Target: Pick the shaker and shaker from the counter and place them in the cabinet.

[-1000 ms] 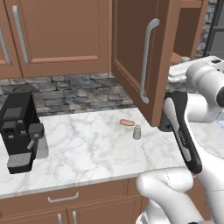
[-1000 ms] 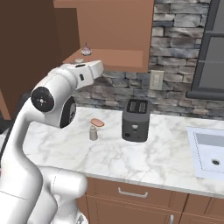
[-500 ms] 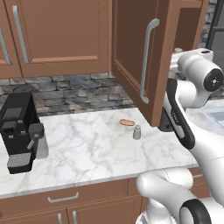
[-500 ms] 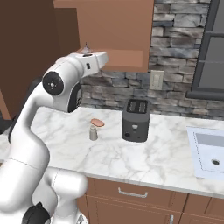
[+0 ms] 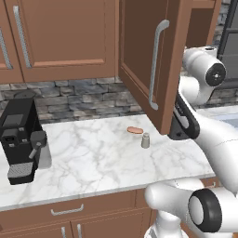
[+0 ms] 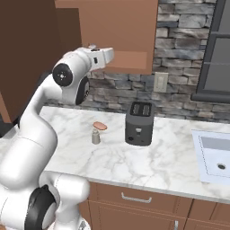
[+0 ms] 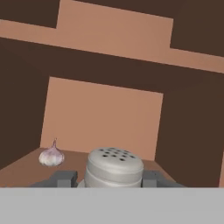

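Note:
My gripper (image 7: 114,180) is shut on one grey shaker (image 7: 114,167), whose holed top shows between the two fingers (image 7: 64,178). It hovers just above the wooden shelf (image 7: 22,169) inside the open cabinet (image 6: 121,27). In the right base view my hand (image 6: 104,55) reaches up into the cabinet's opening. The cabinet door (image 5: 139,56) with its curved silver handle (image 5: 155,65) stands open in front of the arm. The other shaker (image 5: 145,140) (image 6: 95,136) stands upright on the marble counter (image 5: 93,158), below and apart from the hand.
A garlic bulb (image 7: 51,156) lies on the shelf to the left of the held shaker. A small orange-brown sausage (image 5: 135,130) lies beside the counter shaker. A black coffee machine (image 5: 21,139) stands at the left, a black toaster (image 6: 138,122) and a sink (image 6: 215,155) at the right.
The arm has swung up and forward, carrying the held shaker deeper into the cabinet. The shaker on the counter has stayed put.

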